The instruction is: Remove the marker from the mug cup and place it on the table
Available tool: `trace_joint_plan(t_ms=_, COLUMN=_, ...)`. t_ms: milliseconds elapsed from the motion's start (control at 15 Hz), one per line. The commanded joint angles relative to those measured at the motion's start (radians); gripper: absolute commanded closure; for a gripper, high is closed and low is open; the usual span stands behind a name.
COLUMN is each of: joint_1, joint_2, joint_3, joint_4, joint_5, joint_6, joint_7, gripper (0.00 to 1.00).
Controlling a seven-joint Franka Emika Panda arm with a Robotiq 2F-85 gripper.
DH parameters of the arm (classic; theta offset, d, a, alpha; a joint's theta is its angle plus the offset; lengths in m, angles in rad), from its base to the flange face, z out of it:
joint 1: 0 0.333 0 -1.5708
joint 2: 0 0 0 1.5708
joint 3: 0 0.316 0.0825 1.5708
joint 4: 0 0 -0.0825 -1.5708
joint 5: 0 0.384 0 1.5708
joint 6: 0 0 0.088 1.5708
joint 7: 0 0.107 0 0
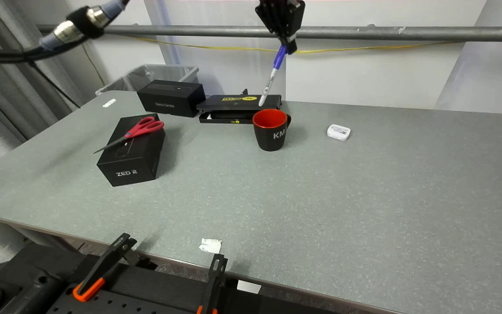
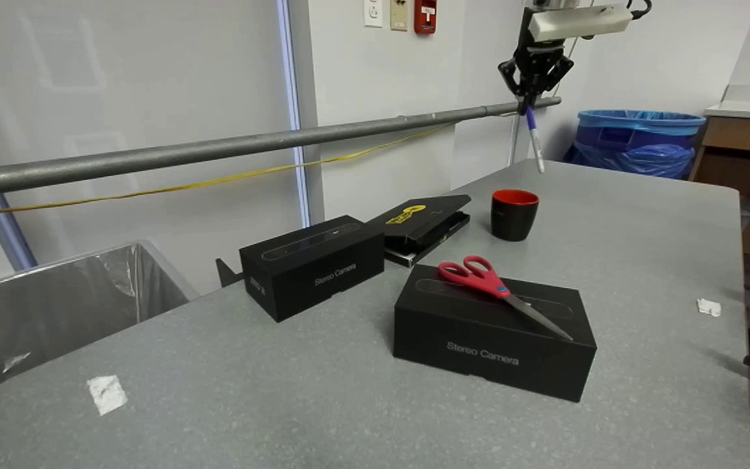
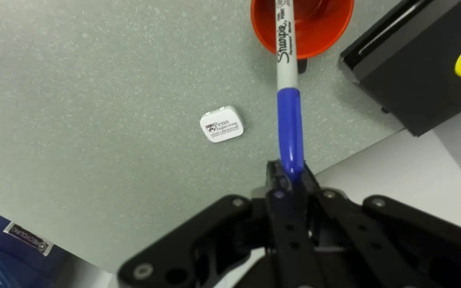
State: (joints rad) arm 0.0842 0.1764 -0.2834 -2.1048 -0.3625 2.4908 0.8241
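Grey speckled table (image 1: 364, 209) below. One marker (image 1: 273, 75) hangs clear above the one mug cup (image 1: 269, 136), blue end clamped in the gripper (image 3: 291, 170); held only there, it could pivot or, freed early, fall in. Near the mug cup: one yellow-marked case (image 1: 240, 106), one white tin (image 3: 222, 125); farther, two camera boxes (image 2: 479, 339), one pair of scissors (image 2: 489, 282).

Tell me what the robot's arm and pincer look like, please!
The pincer is black, with angled links that jut out like bent elbows. The wrist view shows round, silvery bolts and dark holes in them. Above the pincer, an exterior view shows a pale, bar-shaped box and a curved black cable. The bit of arm there looks silvery; most is out of view.
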Motion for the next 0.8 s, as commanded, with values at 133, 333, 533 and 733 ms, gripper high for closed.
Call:
trace_joint_plan(t_ms=133, joint_1=0.008, joint_2=-0.001, joint_3=0.136, joint_4=-0.157, joint_5=-0.057, joint_6=0.022, joint_7=-0.066, gripper=0.98)
trace_joint_plan(t_ms=333, joint_1=0.040, joint_2=0.084, joint_3=0.179, joint_4=-0.173, joint_5=-0.123, joint_6=0.018, joint_7=-0.050, gripper=0.98)
trace_joint_plan(t_ms=533, joint_1=0.079, joint_2=0.162, joint_3=0.183, joint_4=-0.149, joint_5=-0.175, joint_6=0.014, joint_7=-0.035, gripper=0.98)
trace_joint_plan(t_ms=733, joint_1=0.112, joint_2=0.212, joint_3=0.175, joint_4=-0.131, joint_5=-0.202, joint_6=0.020, joint_7=-0.047, gripper=0.98)
